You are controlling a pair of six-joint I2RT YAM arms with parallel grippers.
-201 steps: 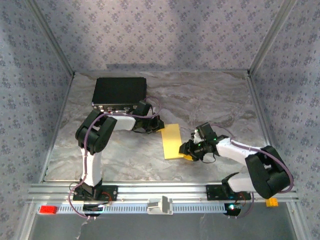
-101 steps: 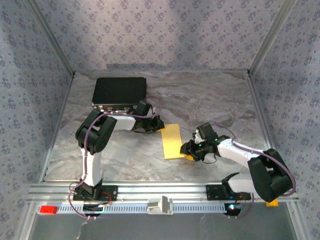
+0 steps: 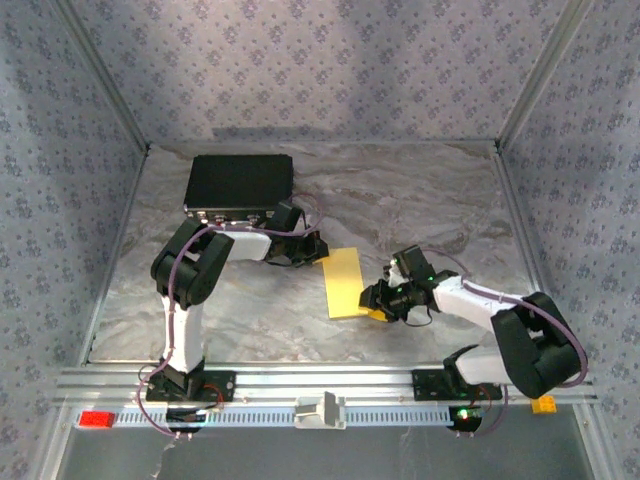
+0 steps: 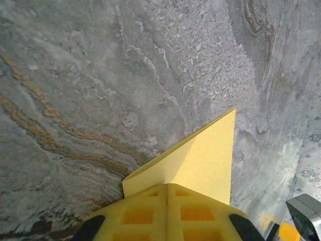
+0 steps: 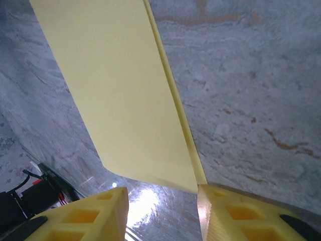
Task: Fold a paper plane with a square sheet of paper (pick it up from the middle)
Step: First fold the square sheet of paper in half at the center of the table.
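**Where the Folded Sheet Is Pinched**

Where the left gripper (image 4: 167, 201) is clamped shut, a corner of the thin pale-yellow paper sheet (image 3: 345, 283), folded into a long rectangle, is held. The sheet is found mid-table on the grey marbled tabletop (image 3: 430, 190). At its near right corner the right gripper (image 5: 163, 201) is seen with fingers spread apart.

pale-yellow paper (image 3: 345, 283), black case (image 3: 239, 182), grey marbled table (image 3: 420, 200), blue floral walls (image 3: 330, 70)
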